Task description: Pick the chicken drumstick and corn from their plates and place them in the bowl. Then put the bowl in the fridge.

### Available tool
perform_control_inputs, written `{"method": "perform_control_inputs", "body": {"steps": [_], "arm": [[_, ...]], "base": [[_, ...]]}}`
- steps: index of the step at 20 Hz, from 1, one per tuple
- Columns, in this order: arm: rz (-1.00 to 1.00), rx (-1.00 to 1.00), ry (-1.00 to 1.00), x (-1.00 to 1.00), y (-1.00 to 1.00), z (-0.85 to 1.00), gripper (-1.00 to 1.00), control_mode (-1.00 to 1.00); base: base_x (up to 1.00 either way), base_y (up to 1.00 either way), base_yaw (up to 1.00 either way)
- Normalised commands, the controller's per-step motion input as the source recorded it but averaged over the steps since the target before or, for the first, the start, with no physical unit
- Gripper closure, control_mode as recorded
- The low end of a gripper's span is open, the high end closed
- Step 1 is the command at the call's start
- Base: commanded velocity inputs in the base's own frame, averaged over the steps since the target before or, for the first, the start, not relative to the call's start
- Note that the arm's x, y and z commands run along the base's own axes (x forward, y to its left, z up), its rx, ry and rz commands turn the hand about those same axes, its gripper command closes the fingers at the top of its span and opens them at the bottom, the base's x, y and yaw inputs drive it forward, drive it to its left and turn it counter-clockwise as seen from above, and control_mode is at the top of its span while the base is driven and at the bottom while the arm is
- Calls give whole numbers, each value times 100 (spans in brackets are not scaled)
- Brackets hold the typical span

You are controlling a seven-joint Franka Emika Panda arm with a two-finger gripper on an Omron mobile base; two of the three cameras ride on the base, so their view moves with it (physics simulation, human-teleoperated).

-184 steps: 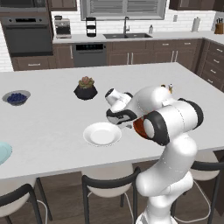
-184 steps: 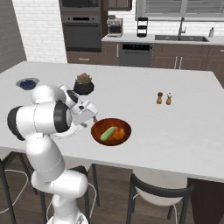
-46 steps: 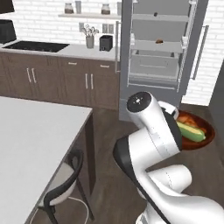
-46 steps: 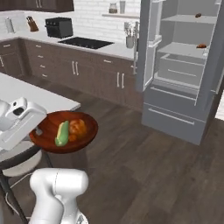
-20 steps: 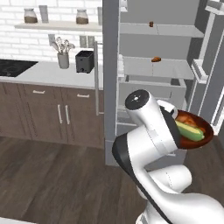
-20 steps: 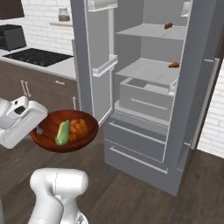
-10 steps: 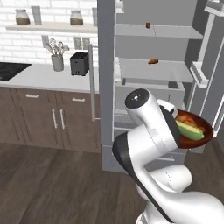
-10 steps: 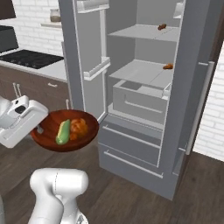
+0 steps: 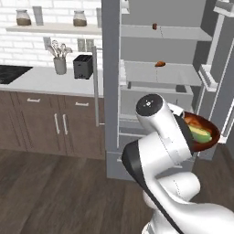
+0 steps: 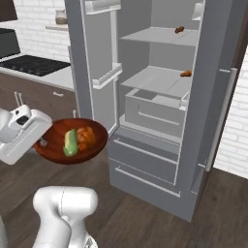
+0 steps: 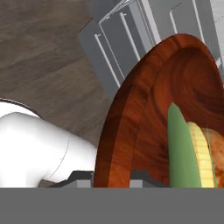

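The gripper [image 11: 112, 177] is clamping the rim of the bowl [image 10: 53, 145], holding it level in the air before the open fridge [image 10: 160, 104]. Inside, the corn [image 10: 70, 142] is lying beside the chicken drumstick [image 10: 87, 136], its long axis running roughly parallel to the gripped rim.

Reddish-brown bowl [image 10: 52, 145], yellow corn [image 10: 70, 142] in green husk, orange-brown drumstick [image 10: 86, 136], grey fridge [image 10: 203, 111].
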Motion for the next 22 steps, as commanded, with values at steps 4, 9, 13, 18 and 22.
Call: {"method": "perform_control_inputs", "body": {"steps": [4, 9, 13, 18, 22], "arm": [[53, 0, -27, 0, -10, 26, 100, -100], [56, 10, -15, -4, -23, 47, 100, -100], [69, 9, -5, -45, -45, 0, 100, -100], [29, -6, -3, -48, -23, 0, 100, -100], [0, -37, -3, -33, -4, -1, 100, -100]], "base": [[0, 0, 0], [0, 0, 0], [0, 0, 0], [0, 0, 0], [0, 0, 0]]}}
